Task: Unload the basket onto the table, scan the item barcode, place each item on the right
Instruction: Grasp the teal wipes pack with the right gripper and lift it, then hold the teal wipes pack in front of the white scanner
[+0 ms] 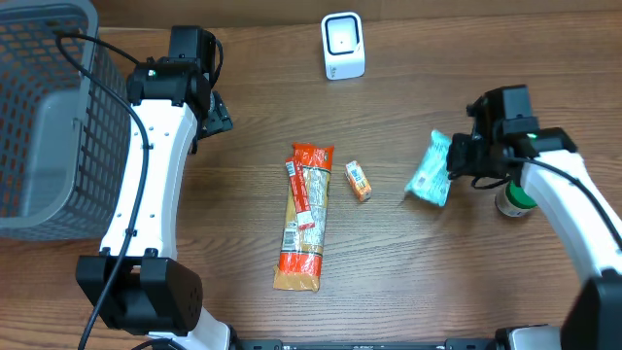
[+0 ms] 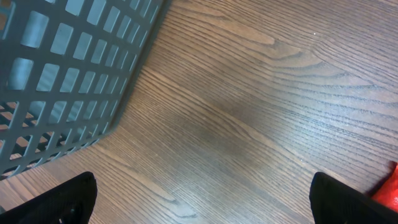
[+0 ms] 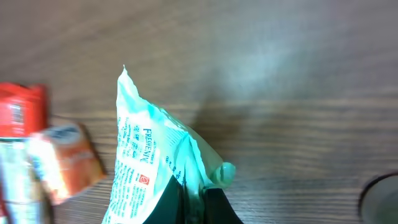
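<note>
Item 1: right gripper (image 3: 194, 190), closest to the wrist camera, is closed on one edge of a teal-and-white foil pouch (image 3: 148, 163), and the dark fingers (image 3: 217, 208) pinch a crumpled fold of the film. The pouch rises from the pinch to a pointed corner, printed face outward. Whether it is clear of the worktop (image 3: 280, 74) cannot be told.

Item 2: landmark is a long orange-and-red snack packet (image 1: 305, 216) lying flat, lengthwise, mid-worktop. All positions below are taken from it.

Item 3: in the overhead view the pouch (image 1: 429, 170) is well to the right of the long packet, with the right gripper (image 1: 455, 156) at the pouch's right edge.

Item 4: a small orange sachet (image 1: 359, 181) lies just right of the long packet's upper half, between it and the pouch, touching neither.

Item 5: a white box-shaped scanner (image 1: 342, 46) stands beyond the long packet's far end, slightly to the right and well apart.

Item 6: a green-capped white bottle (image 1: 514, 201) stands farther right than the pouch.

Item 7: left gripper (image 2: 200, 180) is fully open and holds nothing, up and to the left of the long packet, over bare wood beside a grey plastic mesh basket (image 2: 62, 68). The packet's red end (image 2: 388, 190) shows at the edge of the left wrist view
</note>
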